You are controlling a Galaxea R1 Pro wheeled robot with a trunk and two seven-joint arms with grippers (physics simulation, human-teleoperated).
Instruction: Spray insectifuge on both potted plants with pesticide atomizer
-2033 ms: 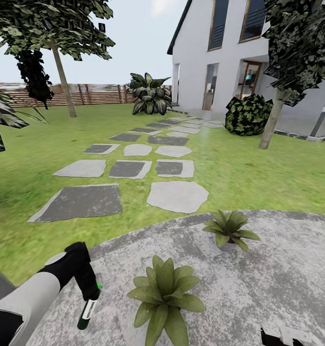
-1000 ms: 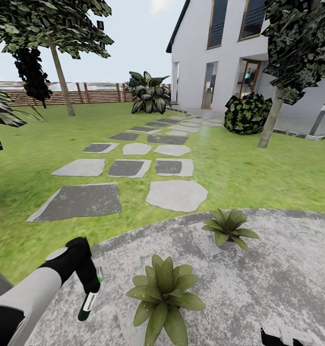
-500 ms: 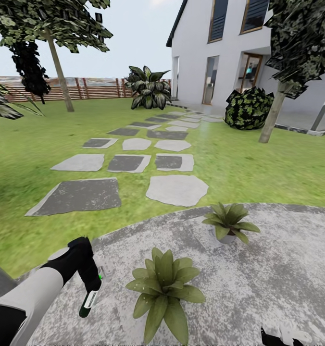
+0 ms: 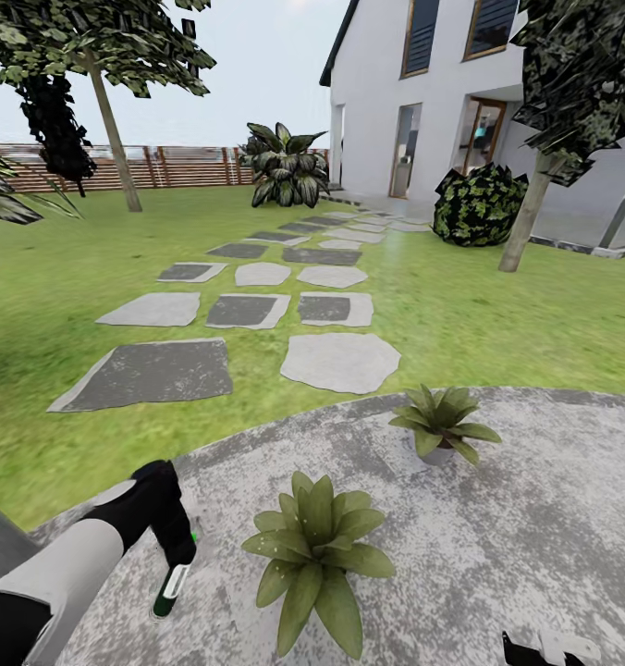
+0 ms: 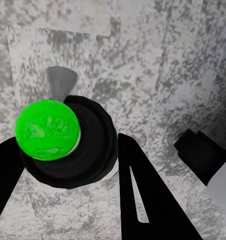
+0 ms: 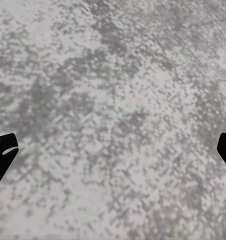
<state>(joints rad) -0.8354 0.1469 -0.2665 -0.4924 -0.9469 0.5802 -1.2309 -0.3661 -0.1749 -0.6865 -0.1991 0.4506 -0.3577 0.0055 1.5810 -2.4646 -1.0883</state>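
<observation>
The pesticide atomizer [image 4: 169, 585], a slim dark-green bottle with a white label, hangs from my left gripper [image 4: 176, 548], which is shut on it above the patio [image 4: 534, 518]. In the left wrist view its bright green tip [image 5: 47, 129] faces the camera, with the black fingers [image 5: 148, 200] on either side of the bottle. One of the potted plants [image 4: 317, 553] stands just right of the atomizer. The other potted plant [image 4: 442, 421] sits farther off to the right. My right gripper [image 6: 113, 150] is open over bare paving, and part of it shows low in the head view [image 4: 544, 647].
Grey stepping stones [image 4: 340, 361] cross the lawn [image 4: 497, 324] toward the white house [image 4: 414, 102]. A wooden fence [image 4: 183, 166], big striped-leaf shrubs [image 4: 285, 166], a dark bush [image 4: 479, 208] and two trees [image 4: 525, 222] stand far off.
The whole head view has shifted a little, so the camera has moved. My left gripper still holds the atomizer beside the nearer plant, much as before.
</observation>
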